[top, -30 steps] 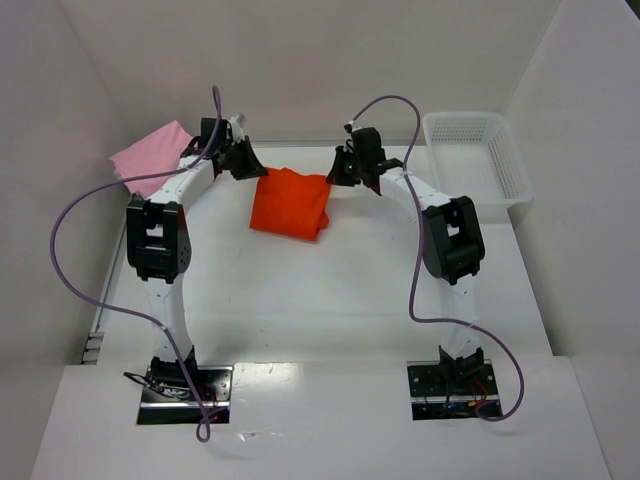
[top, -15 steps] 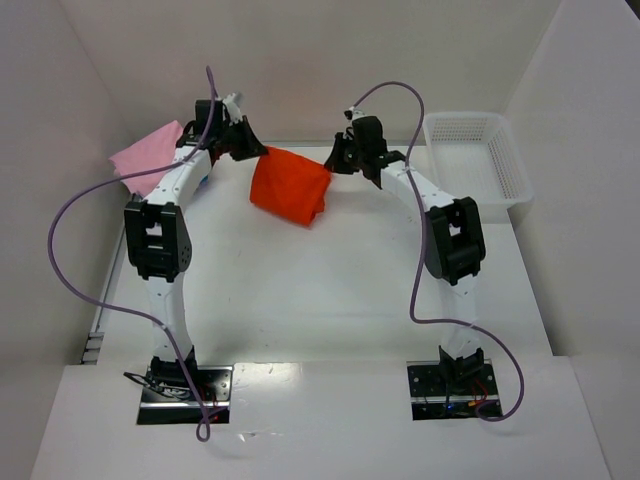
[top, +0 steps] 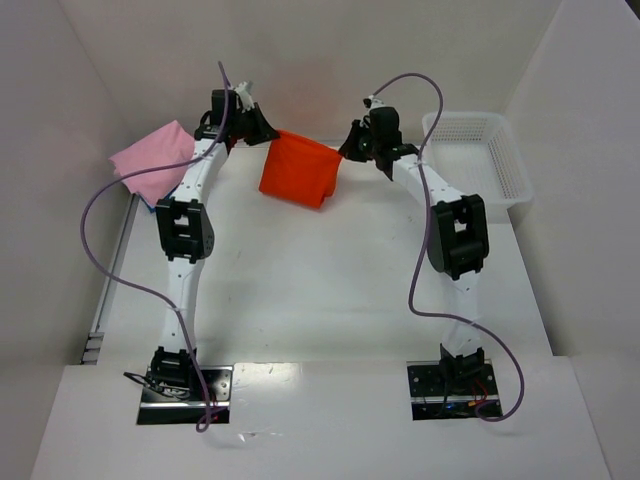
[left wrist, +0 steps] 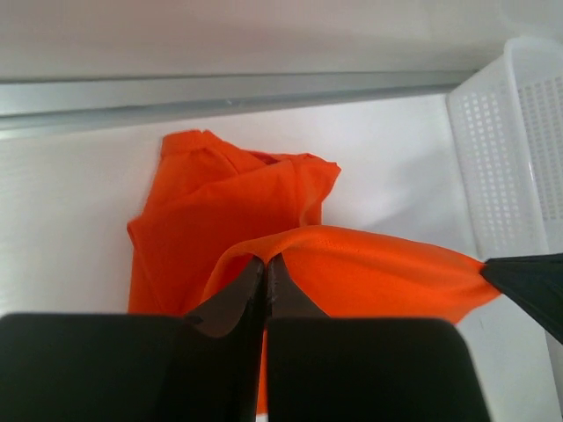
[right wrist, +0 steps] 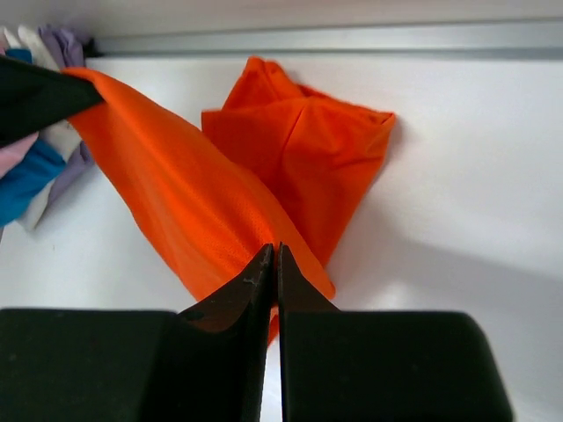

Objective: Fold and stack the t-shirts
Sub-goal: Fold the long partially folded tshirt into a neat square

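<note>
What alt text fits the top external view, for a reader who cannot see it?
The left gripper and right gripper, both shut, hold an orange t-shirt stretched between them at the far side of the table. A pink t-shirt lies far left; a white mesh basket sits far right.

Overhead plus close wrists share orange t-shirt [top: 300, 172]

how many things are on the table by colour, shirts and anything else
orange shirt: 1
pink shirt: 1
blue shirt: 1 (only an edge shows)
white shirt: 1 (only an edge shows)
lavender shirt: 1 (only an edge shows)
white basket: 1
total: 6
</note>
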Robot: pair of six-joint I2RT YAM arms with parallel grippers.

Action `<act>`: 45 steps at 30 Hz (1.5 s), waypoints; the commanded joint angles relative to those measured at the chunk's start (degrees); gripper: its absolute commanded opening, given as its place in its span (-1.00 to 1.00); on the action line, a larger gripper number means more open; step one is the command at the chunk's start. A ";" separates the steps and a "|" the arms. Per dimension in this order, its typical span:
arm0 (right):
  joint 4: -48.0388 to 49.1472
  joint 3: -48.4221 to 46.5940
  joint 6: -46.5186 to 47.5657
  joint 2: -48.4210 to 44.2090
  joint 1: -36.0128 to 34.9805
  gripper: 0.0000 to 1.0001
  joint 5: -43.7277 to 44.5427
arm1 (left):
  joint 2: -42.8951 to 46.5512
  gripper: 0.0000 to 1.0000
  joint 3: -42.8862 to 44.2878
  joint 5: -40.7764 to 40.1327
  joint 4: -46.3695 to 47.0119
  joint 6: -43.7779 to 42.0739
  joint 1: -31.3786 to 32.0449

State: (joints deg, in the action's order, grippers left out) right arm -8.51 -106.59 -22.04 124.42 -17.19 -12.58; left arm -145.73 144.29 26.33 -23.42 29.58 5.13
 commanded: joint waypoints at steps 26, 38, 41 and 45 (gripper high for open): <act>1.92 -30.17 2.00 24.02 2.60 -0.41 0.19 | -17.65 -0.51 20.07 -9.54 4.35 5.84 -1.35; -1.95 -30.09 2.71 21.57 2.60 0.82 0.37 | -15.12 1.00 22.44 -7.00 0.22 0.23 -1.87; -3.09 -27.55 3.41 19.02 2.08 0.82 -1.48 | -12.66 1.00 21.57 -3.66 -1.89 -3.46 -1.87; -3.09 -22.45 4.90 15.60 0.75 0.65 -2.88 | -9.31 1.00 18.23 -3.65 -8.20 -11.90 1.19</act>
State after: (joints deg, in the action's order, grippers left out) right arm -11.40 -131.26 -19.03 147.04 -15.29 -13.37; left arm -162.04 163.72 20.12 -27.09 25.39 3.95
